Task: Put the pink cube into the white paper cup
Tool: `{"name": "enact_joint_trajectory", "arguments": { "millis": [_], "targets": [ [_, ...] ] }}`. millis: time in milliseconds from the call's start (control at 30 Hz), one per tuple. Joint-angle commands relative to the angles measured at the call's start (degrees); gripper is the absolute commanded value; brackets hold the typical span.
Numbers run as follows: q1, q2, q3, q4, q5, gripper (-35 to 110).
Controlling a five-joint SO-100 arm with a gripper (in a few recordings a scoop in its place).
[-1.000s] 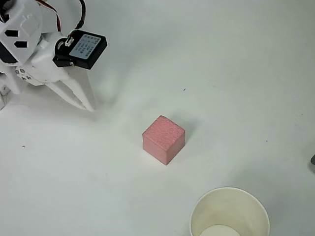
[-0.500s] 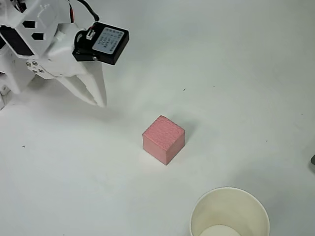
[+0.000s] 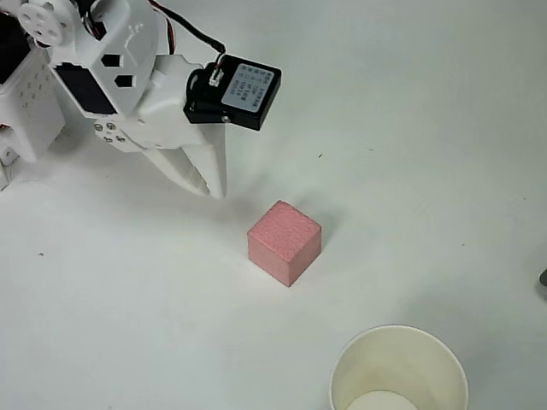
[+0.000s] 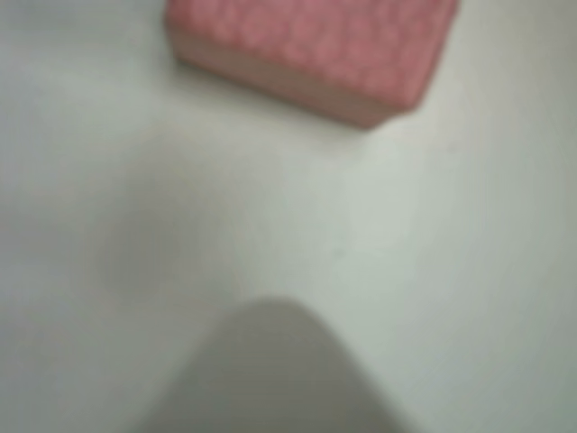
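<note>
Nothing done yet: pink cube point(image 3: 285, 242) sits on the tabletop, cup point(image 3: 399, 369) empty, end effector point(image 3: 208, 182) fingers together, nearby.

one cube, one cup, one gripper on one table

a single pink cube point(image 3: 285, 243) and a single white paper cup point(image 3: 399, 370) sit on one white table point(image 3: 410, 128); one gripper point(image 3: 208, 181) with two pale fingers, plus one black motor block point(image 3: 235, 90) on it.
</note>
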Motion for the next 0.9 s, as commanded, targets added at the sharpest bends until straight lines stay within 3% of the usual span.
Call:
{"name": "enact_joint_trajectory", "arguments": {
  "millis": [0, 867],
  "targets": [
    [-0.9, -3.8, -10.9, -0.1, -0.6, 17],
    [-2.6, -24.0, -31.0, -0.1, -3.0, 44]
  ]
}}
